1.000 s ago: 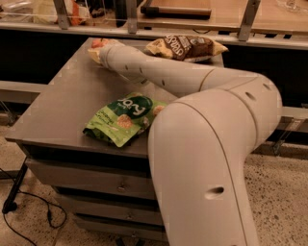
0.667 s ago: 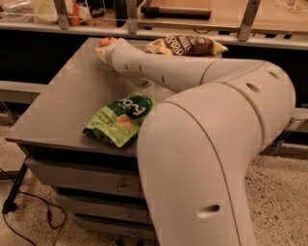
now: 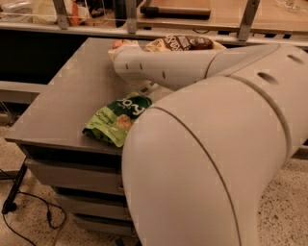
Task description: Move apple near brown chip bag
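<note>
Your gripper (image 3: 115, 51) sits at the far tip of the arm (image 3: 168, 67), in the upper middle-left of the frame, over the back part of the worktop (image 3: 67, 101). The arm's pale wrist section covers most of it from this side, so you cannot tell whether it is open, closed or holding anything. Right at that tip a small red-orange patch shows above the wrist: this is the apple (image 3: 120, 43), and you cannot make out whether it touches the gripper or only lies just beside it. Just to the right of the apple, along the back edge of the worktop, lies the brown chip bag (image 3: 185, 42), dark and crinkled, with a pale cream end turned toward the apple and white lettering on top. Its lower edge is hidden behind the arm, and the arm also hides whether the apple and bag touch. From there the arm runs right and down into a big rounded housing that fills the right and lower middle of the frame. The green chip bag (image 3: 118, 119) lies flat near the front edge of the worktop, left of centre, well apart from the apple, its right side cut off by that housing. Below the grey worktop you see drawers (image 3: 72, 175), and a black cable (image 3: 29, 211) trails over the speckled floor (image 3: 284, 216) at lower left. Along the top of the frame runs a wooden counter (image 3: 226, 19) behind metal posts (image 3: 131, 14).
</note>
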`<state>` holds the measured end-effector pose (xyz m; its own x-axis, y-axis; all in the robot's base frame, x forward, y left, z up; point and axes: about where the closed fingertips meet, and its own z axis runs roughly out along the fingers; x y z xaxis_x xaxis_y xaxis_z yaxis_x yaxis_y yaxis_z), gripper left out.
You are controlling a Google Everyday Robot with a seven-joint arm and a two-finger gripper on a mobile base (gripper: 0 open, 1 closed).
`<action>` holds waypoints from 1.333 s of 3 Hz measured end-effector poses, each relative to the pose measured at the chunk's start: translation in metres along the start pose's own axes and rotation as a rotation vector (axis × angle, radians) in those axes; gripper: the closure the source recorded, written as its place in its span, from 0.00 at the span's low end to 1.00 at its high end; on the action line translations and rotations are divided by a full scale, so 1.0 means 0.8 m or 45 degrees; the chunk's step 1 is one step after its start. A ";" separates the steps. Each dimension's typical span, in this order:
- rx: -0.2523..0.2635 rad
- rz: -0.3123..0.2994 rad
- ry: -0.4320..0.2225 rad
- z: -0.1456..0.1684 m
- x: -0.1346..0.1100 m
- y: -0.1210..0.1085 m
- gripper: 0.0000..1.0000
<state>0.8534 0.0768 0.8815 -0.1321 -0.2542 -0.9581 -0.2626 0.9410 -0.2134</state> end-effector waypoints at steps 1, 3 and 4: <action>0.083 0.027 0.047 -0.019 0.014 -0.021 1.00; 0.112 0.114 0.111 -0.032 0.032 -0.032 0.59; 0.106 0.134 0.120 -0.031 0.035 -0.029 0.35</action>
<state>0.8316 0.0425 0.8641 -0.2450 -0.1694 -0.9546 -0.1630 0.9778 -0.1317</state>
